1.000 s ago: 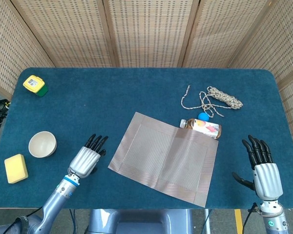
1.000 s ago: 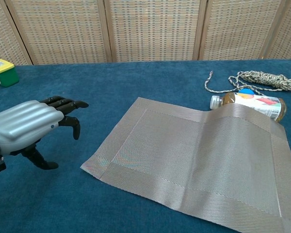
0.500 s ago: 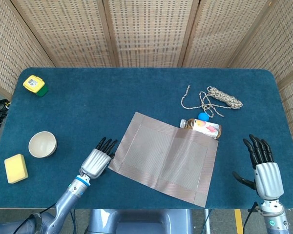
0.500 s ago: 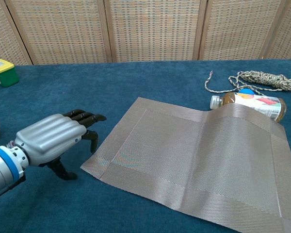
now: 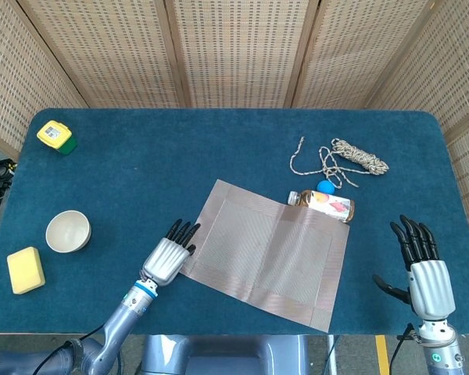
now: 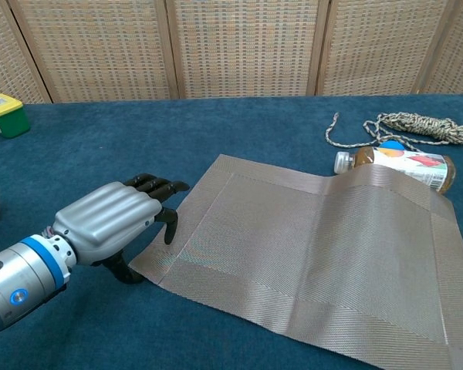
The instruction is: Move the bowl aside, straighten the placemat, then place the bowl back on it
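1. At the near-left edge of the placemat (image 5: 263, 252), the left robot hand (image 5: 169, 257) is hovering palm-down, its dark fingers (image 6: 156, 185) extending apart and forward; it is grasping nothing, and its thumb is reaching down beside the placemat's near-left corner. Whether the fingertips are touching the fabric cannot be told.
2. To the right of the left robot hand, the placemat is lying skewed on the blue surface (image 5: 180, 148), rotated so its corners are pointing toward the surface edges.
3. Beyond the placemat's far-right corner, well apart from the left robot hand, a bottle (image 5: 322, 204) is lying on its side; the placemat's edge is riding up over the bottle in the chest view.
4. To the left of the left robot hand, clear of the placemat, the bowl (image 5: 68, 231) is sitting upright on the surface.
5. Just beside the bowl, on its near-left side, a yellow sponge (image 5: 25, 269) is lying flat.
6. Far to the left and back from the left robot hand, a yellow-and-green container (image 5: 55, 137) is sitting near the surface corner.
7. Behind the bottle, a coiled rope (image 5: 344, 158) is lying with a blue cap (image 5: 325, 187) just beside it.
8. At the near-right edge of the surface, the right robot hand (image 5: 424, 270) is resting released, fingers spreading upward and thumb out, well apart from the placemat.
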